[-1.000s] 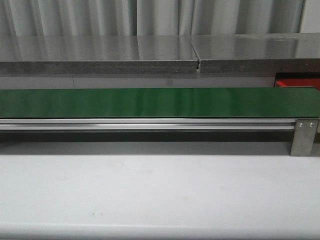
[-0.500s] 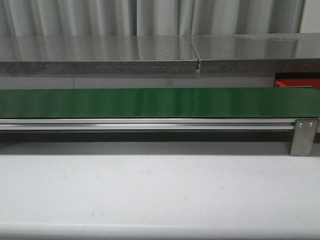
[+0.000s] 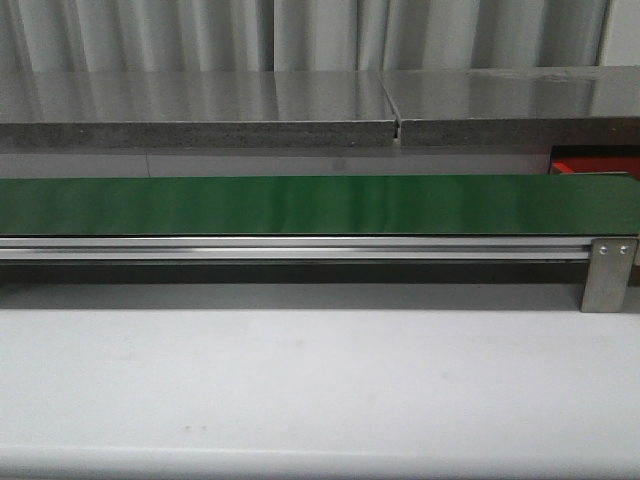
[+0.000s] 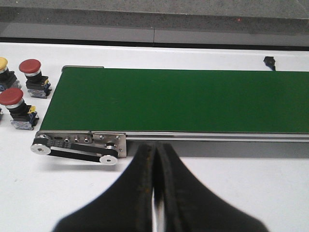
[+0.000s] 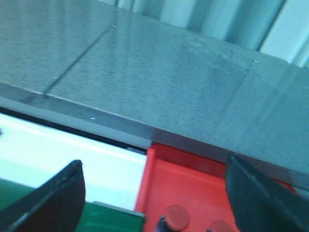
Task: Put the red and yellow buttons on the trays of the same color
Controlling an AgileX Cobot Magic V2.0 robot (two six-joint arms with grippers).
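Long green conveyor belt [image 3: 320,205]: spans the white table [image 3: 320,380] left to right. Red-orange low-rimmed tray [image 3: 595,160]: behind the belt's right end, holding two red dome-capped buttons [image 5: 176,216].

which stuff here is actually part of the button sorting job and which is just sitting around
Part of the job:
- two glossy red dome-capped buttons beside the belt's end
- yellow dome-capped button, at the picture's edge
- bright red-orange flat tray, red buttons already in it
- left claw, shut
- right claw, open

Just there:
- long green conveyor belt
- small black object on the white table
- grey speckled counter
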